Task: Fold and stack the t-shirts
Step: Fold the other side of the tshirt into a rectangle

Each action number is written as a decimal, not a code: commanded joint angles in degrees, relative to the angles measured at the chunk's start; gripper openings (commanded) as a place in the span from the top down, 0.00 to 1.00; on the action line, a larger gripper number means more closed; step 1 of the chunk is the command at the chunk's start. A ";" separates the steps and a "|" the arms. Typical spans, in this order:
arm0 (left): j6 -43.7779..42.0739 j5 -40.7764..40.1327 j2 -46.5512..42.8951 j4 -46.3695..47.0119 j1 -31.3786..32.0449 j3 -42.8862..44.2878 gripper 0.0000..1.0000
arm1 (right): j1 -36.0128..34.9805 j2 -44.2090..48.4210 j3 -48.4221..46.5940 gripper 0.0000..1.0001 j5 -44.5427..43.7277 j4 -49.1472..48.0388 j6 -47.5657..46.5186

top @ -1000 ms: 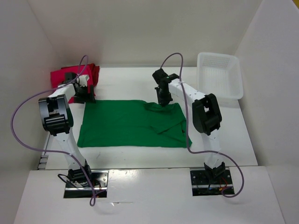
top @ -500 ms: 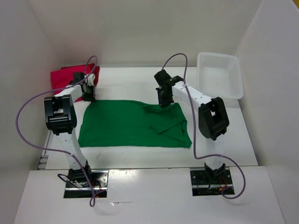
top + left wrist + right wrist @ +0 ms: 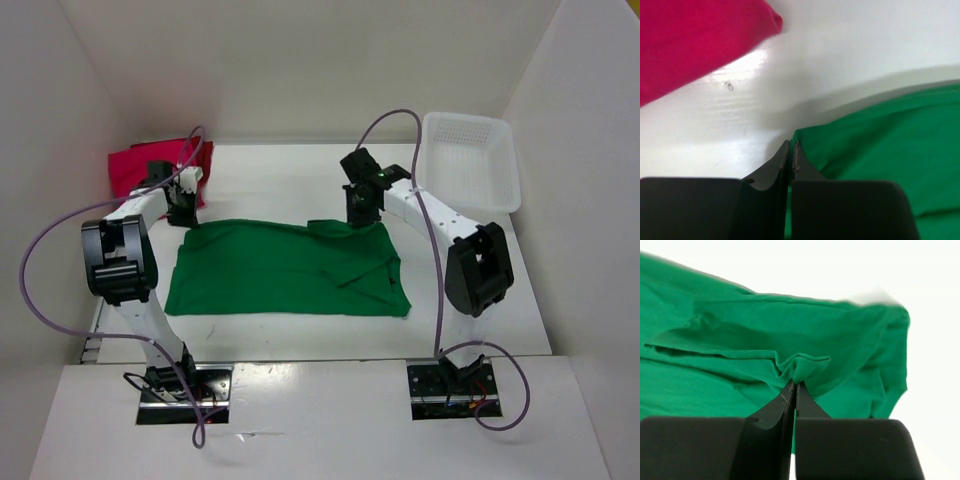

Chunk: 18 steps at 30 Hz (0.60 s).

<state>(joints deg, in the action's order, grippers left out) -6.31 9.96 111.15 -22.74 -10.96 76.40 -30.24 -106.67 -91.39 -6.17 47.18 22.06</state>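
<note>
The green t-shirt (image 3: 285,268) lies spread in the middle of the table. My left gripper (image 3: 183,214) is at its far left corner, and in the left wrist view the left gripper (image 3: 790,147) is shut on the edge of the green t-shirt (image 3: 880,140). My right gripper (image 3: 361,217) is at the far right edge. The right wrist view shows the right gripper (image 3: 794,386) shut on a bunched pinch of the green t-shirt (image 3: 790,330). A pinkish-red t-shirt (image 3: 135,165) lies folded at the back left, and the pinkish-red t-shirt (image 3: 690,40) lies just beyond my left fingers. Its right edge looks darker red.
A white perforated basket (image 3: 470,160) stands at the back right, tilted against the wall. White walls close in the table on the left, back and right. Purple cables loop from both arms over the table's sides.
My left gripper has closed on the green t-shirt's far left corner. The right gripper, still shut on the cloth, has moved a little to the right, pulling the far edge straighter.
</note>
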 commanded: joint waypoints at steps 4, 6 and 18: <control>-16.35 4.55 -9.28 -5.20 -2.31 -5.02 1.00 | -0.43 10.69 9.82 1.00 -2.09 1.34 5.35; -20.91 5.07 -11.38 -5.21 -2.84 -6.61 1.00 | -0.43 12.88 14.30 1.00 -2.09 1.86 7.71; -34.30 4.90 -17.64 -5.14 -1.71 -9.79 1.00 | 0.44 19.23 21.19 1.00 -2.43 0.02 9.23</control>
<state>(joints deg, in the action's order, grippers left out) -35.40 14.66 96.62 -30.81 -13.63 65.84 -30.22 -88.31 -67.48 -5.82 48.01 31.88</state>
